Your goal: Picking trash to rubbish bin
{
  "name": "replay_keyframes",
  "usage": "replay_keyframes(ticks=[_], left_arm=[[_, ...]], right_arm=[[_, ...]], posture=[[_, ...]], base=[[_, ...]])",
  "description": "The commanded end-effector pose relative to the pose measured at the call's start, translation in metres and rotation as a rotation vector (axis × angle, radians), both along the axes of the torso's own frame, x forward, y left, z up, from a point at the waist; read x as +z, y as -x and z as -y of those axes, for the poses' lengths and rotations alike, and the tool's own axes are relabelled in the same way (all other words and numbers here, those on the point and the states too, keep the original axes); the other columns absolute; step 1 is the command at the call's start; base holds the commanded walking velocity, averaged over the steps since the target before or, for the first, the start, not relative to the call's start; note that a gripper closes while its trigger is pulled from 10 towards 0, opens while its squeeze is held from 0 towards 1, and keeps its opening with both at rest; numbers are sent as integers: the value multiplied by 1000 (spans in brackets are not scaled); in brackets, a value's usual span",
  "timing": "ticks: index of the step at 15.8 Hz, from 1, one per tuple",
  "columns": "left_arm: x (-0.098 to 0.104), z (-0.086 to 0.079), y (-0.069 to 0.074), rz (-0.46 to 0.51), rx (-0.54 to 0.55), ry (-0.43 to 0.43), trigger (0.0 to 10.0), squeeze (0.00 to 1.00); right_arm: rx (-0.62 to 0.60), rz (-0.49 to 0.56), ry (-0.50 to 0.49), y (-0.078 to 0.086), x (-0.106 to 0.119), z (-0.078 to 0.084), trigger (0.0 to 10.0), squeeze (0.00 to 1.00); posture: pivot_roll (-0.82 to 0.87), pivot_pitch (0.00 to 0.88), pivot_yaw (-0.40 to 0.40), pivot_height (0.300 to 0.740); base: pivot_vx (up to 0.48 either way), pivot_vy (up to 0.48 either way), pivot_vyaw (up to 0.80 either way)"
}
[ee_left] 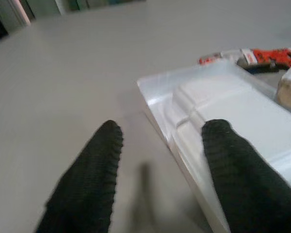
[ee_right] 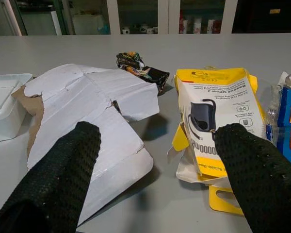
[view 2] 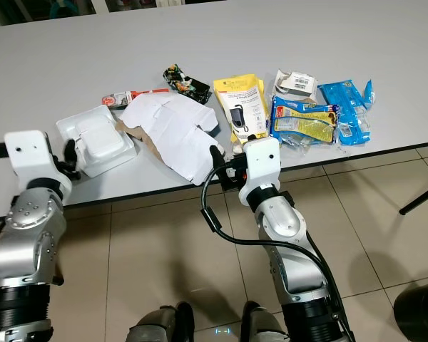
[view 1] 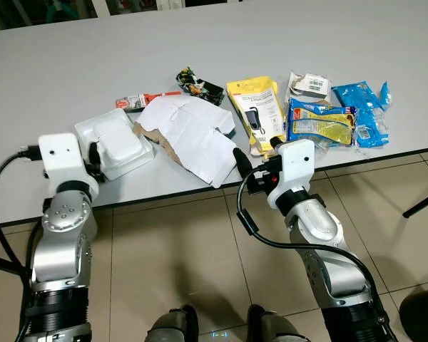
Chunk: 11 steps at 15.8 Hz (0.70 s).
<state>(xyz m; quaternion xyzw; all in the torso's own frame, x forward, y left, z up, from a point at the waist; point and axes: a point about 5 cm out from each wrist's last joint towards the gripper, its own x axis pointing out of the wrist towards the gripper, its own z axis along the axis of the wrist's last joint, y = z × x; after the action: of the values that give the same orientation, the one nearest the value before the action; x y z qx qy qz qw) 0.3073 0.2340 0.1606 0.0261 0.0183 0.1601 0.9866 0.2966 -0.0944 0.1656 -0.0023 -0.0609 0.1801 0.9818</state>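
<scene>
Right claw [ee_right: 155, 160] released at table [view 1: 200, 43] edge, lower centre, straddling the gap between torn white carton [ee_right: 87, 111] and yellow package [ee_right: 218, 111]; left claw [ee_left: 160, 170] released, bracketing white tray [ee_left: 223, 107] rim for pickup.

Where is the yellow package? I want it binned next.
The yellow package lies right of the torn white cardboard, left of the blue snack bag.

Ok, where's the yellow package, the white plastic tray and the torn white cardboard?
Yellow cardboard package [ee_right: 218, 109]: right wrist view, printed front.
White plastic tray [view 1: 121, 146]: left eye view, raised middle.
Torn white cardboard [view 1: 192, 135]: left eye view, flat middle.
</scene>
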Motion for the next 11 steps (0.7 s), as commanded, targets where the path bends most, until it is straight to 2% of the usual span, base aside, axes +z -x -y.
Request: replay_keyframes(ticks=[1,4,11], left_arm=[[-1,-3,-1,15,2,33,10000,1000],[4,0,-5,51,-18,53,10000,1000],[-4,1,-11,36,-8,116,10000,1000]], right_arm=[[1,2,4,1,-1,-1,10000,0],[-1,3,4,2,-1,0,10000,0],[-3,-2,9,4,-1,2,10000,0]], posture=[[-37,163,75,740],[-44,167,74,740],[-59,177,71,740]], base=[[0,0,0],[0,0,0],[0,0,0]])
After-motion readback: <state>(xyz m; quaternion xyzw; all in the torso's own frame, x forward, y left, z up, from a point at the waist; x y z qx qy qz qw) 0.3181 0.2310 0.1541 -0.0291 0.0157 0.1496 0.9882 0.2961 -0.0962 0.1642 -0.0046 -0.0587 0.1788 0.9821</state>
